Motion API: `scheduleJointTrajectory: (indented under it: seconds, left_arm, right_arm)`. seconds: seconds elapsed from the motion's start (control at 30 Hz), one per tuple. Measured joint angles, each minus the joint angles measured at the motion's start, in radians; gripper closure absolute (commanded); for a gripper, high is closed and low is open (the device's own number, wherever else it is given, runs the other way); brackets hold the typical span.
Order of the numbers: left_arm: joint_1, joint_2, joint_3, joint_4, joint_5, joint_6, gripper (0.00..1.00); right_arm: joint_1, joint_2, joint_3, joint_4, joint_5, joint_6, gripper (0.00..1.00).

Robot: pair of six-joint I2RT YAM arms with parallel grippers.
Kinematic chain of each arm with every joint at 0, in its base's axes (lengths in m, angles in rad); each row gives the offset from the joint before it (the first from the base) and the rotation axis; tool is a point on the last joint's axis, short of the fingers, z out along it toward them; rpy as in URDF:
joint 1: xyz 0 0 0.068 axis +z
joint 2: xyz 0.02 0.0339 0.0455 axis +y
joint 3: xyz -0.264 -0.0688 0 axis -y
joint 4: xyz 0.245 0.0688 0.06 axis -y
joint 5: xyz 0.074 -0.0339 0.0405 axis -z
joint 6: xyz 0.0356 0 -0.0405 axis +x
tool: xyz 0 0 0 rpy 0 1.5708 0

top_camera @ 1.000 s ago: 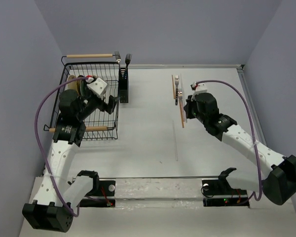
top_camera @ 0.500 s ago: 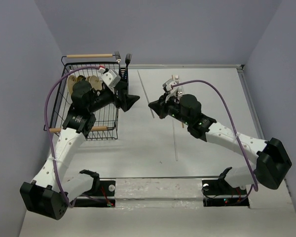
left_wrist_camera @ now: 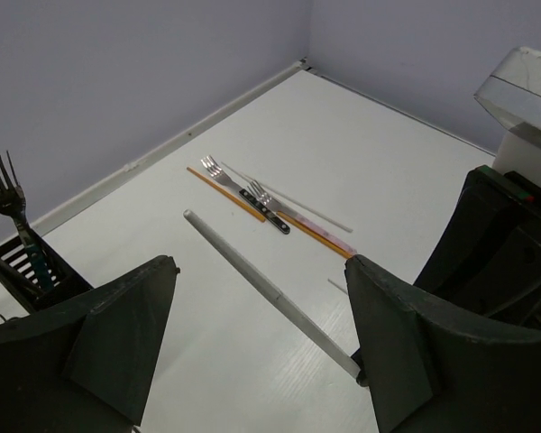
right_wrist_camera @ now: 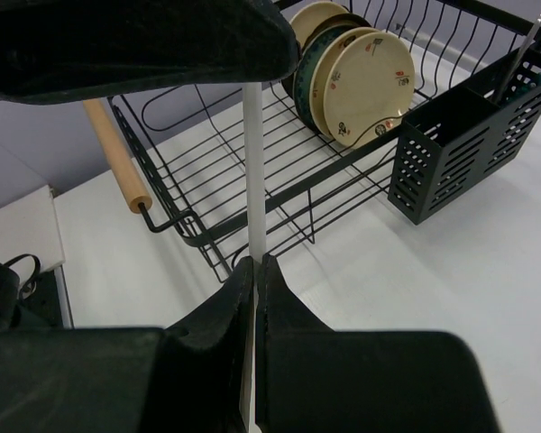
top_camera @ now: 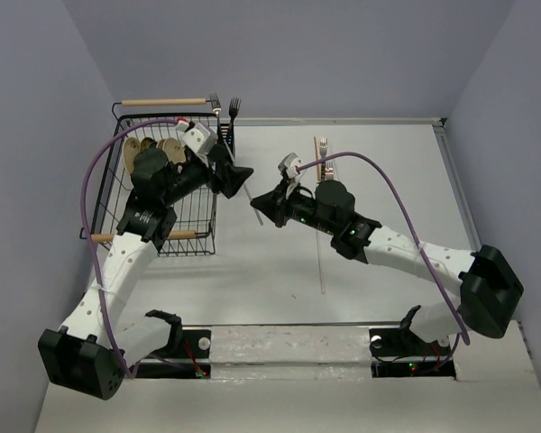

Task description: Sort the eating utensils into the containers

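Left fingers [left_wrist_camera: 117,334]: spread wide, gripping nothing. I see the white stick [left_wrist_camera: 225,250] pass through the gap between them. It looks clear of both, but I can't confirm it from these views.
Right fingers [right_wrist_camera: 239,289]: pinched tight on one end of the stick, with the rest jutting out toward the left arm's tip.
Stick location: in the air above the desk [left_wrist_camera: 388,153], between the two arm tips, near the dish rack [right_wrist_camera: 115,149].
Caddy [right_wrist_camera: 451,153]: just beside the rack's outer side. I count two caddy forks [top_camera: 215,101] standing tines-up in it.
Loose forks [left_wrist_camera: 221,171]: two lying on the far part of the desk, alongside the orange chopsticks [left_wrist_camera: 224,193], well apart from the caddy.
Plates [right_wrist_camera: 370,86]: standing on edge inside the rack.
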Motion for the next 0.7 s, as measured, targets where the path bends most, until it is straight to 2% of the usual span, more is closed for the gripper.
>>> scheduleJointTrajectory:
  seconds: [0.1,0.2,0.27,0.33,0.4,0.43,0.47,0.63,0.7]
  left_arm:
    - [0.000,0.005,-0.002,-0.002,-0.013,-0.003,0.13]
    - [0.000,0.005,-0.002,-0.002,-0.016,-0.003,0.20]
    - [0.000,0.005,-0.003,-0.001,-0.015,-0.007,0.32]
    - [0.000,0.005,-0.005,0.000,-0.011,-0.013,0.36]
    - [0.000,0.005,-0.009,0.003,0.000,-0.024,0.49]
    - [0.000,0.005,-0.012,0.003,0.010,-0.034,0.50]
    - [0.000,0.006,-0.013,0.003,0.016,-0.037,0.60]
    - [0.000,0.007,-0.013,0.016,0.039,-0.065,0.76]
    - [-0.004,0.007,-0.015,0.021,0.054,-0.082,0.90]
  right_arm:
    - [0.002,0.000,0.000,0.005,0.011,0.000,1.00]
    - [0.002,0.000,0.000,0.006,0.022,0.000,1.00]
    - [0.002,0.000,0.000,0.007,0.023,0.000,1.00]
    - [0.002,0.000,0.000,0.010,0.021,0.000,1.00]
    - [0.003,0.000,0.000,0.022,0.015,0.000,1.00]
    - [0.003,0.000,0.000,0.026,0.013,0.000,1.00]
    - [0.003,0.000,0.000,0.031,0.012,0.000,1.00]
    - [0.003,0.007,0.002,0.055,0.003,-0.001,1.00]
    - [0.003,0.018,0.003,0.060,0.000,-0.004,1.00]
